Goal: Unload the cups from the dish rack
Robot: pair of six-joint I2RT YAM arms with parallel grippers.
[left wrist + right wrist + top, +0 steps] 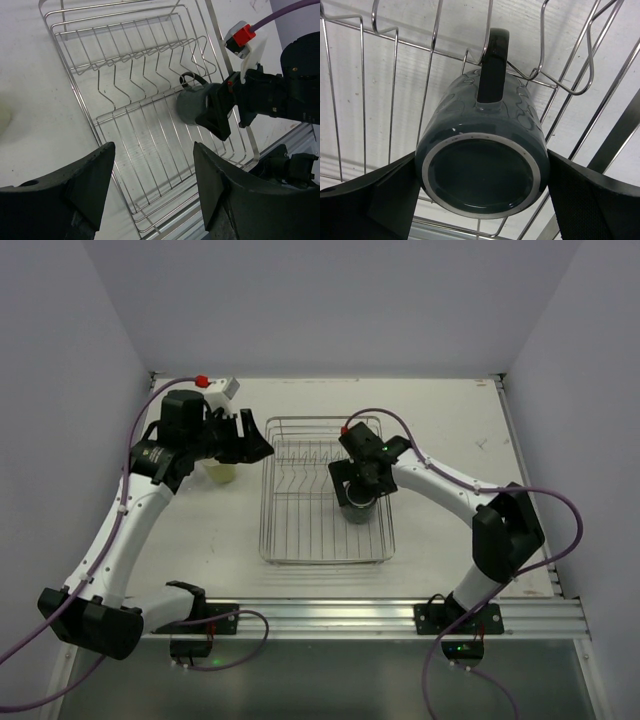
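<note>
Even, bright overhead light; soft shadows; sharp, slightly wide-angle wrist views.

The dish rack [327, 560] is bright, polished metal wire. The mug [485, 150] looks like glossy dark-grey glazed ceramic, its base ring pale and matt. The right gripper's fingers [592, 200] are matt black, finely grained plastic. The table [450, 420] is dull white.

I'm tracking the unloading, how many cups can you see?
2. A dark mug in the dish rack, between the jaws of the right gripper; a pale yellow cup on the table left of the rack. Others may be hidden.
</note>
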